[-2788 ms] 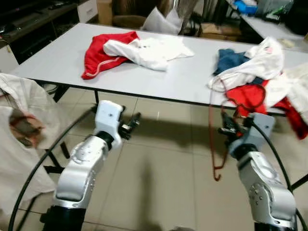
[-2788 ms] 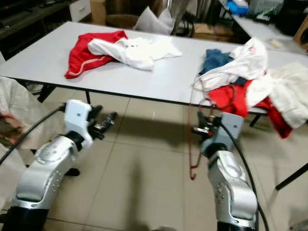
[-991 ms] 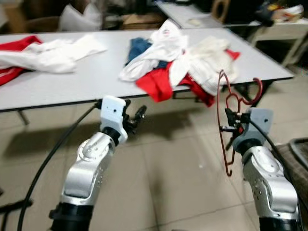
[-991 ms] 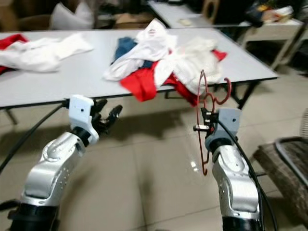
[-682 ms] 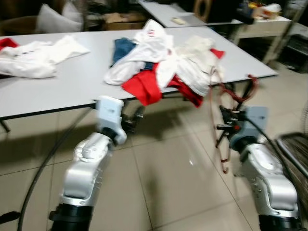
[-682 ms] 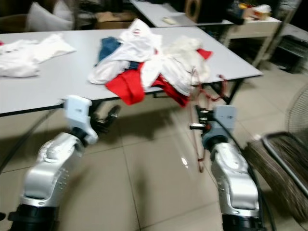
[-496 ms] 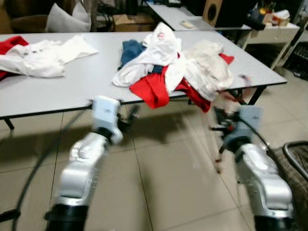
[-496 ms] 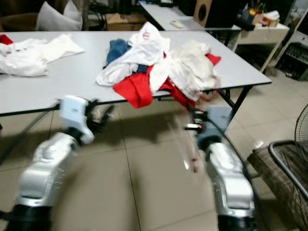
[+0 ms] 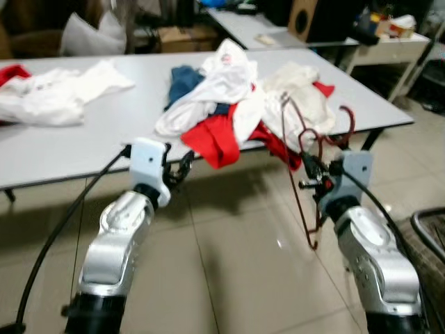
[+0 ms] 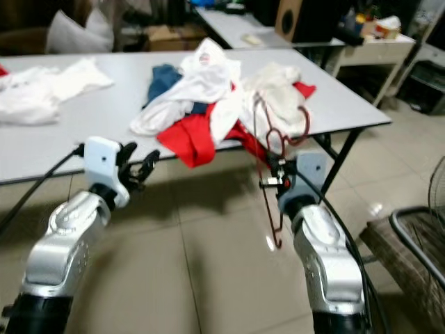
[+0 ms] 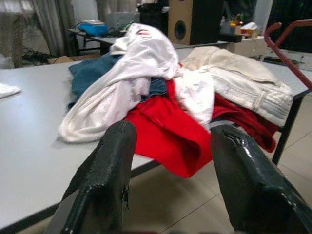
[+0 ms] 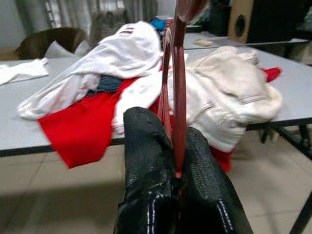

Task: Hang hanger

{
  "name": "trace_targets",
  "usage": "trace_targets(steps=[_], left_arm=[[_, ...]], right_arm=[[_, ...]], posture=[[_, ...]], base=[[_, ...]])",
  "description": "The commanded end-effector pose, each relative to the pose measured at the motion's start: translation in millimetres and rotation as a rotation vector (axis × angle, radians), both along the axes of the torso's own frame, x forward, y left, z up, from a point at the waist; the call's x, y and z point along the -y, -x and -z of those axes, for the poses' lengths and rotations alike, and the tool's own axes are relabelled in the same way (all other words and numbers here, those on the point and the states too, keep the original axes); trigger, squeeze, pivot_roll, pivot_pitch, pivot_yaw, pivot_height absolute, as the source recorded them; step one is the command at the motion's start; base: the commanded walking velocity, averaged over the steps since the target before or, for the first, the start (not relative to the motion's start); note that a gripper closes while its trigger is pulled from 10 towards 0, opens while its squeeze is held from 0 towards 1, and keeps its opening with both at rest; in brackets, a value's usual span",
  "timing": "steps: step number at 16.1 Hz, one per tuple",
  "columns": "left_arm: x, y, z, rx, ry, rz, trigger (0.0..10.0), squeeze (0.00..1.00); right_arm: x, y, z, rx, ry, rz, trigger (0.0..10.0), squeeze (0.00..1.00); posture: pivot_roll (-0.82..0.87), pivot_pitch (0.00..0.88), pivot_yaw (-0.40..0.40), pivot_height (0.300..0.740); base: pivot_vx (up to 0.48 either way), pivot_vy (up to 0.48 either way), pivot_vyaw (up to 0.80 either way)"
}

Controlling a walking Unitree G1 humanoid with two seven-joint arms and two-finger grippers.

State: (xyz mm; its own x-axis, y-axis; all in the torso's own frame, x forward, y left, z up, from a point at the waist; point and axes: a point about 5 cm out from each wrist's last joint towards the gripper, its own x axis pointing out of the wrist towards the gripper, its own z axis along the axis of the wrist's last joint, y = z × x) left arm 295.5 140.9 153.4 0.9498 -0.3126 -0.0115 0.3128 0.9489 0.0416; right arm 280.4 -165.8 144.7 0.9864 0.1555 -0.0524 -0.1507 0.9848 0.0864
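In the left eye view, the right pincer [image 9: 310,179] is raised in front of the robot over the tiled floor [image 9: 236,278], pinched tight on a dark red hanger [image 9: 306,149] that stands roughly upright, its hook curling near the edge of the grey bench [image 9: 83,139] and its lower end hanging down toward the floor. The left pincer [image 9: 182,167] is held out at about the same height, just before the bench edge, its fingers spread and holding nothing. On the bench lies a heap of clothes [image 9: 240,104], white, red and blue, and farther to the robot's left a separate white garment [image 9: 55,94]. In the right eye view the same hanger [image 10: 271,160] rises from the right pincer [image 10: 272,182] in front of the clothes heap, and a fan guard [image 10: 438,188] shows at the right edge. In the left wrist view the two black fingers [image 11: 109,175] stand well apart, with the heap of clothes [image 11: 161,92] lying beyond them and a curved piece of the hanger [image 11: 287,44] off to one side. In the right wrist view the fingers [image 12: 146,161] are pressed together around the thin red bar of the hanger [image 12: 176,87], which runs up out of the frame, the clothes [image 12: 122,83] and bench [image 12: 292,83] behind it.
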Motion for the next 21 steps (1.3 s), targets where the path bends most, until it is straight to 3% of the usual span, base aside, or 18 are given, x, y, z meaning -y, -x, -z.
trace_targets(steps=[1, 17, 21], left_arm=[[11.2, -1.9, -2.6, 0.012, 0.004, 0.038, 10.0, 0.09], [9.6, -3.3, -2.2, 0.017, -0.006, 0.032, 10.0, 0.09], [8.4, -2.9, -0.6, 0.011, -0.010, 0.031, 10.0, 0.09]], right_arm=[[11.1, 1.4, -3.9, 0.011, 0.004, 0.035, 10.0, 0.00], [10.0, 3.9, -1.7, -0.015, -0.001, 0.010, 10.0, 0.00], [10.0, 6.2, -1.0, -0.019, 0.003, 0.008, 10.0, 0.00]], posture=[[-0.17, 0.000, -0.043, 0.719], [-0.17, 0.000, -0.041, 0.719], [-0.18, 0.000, -0.038, 0.719]], base=[[0.337, 0.000, 0.00], [0.340, 0.000, 0.00], [0.343, 0.000, -0.75]])
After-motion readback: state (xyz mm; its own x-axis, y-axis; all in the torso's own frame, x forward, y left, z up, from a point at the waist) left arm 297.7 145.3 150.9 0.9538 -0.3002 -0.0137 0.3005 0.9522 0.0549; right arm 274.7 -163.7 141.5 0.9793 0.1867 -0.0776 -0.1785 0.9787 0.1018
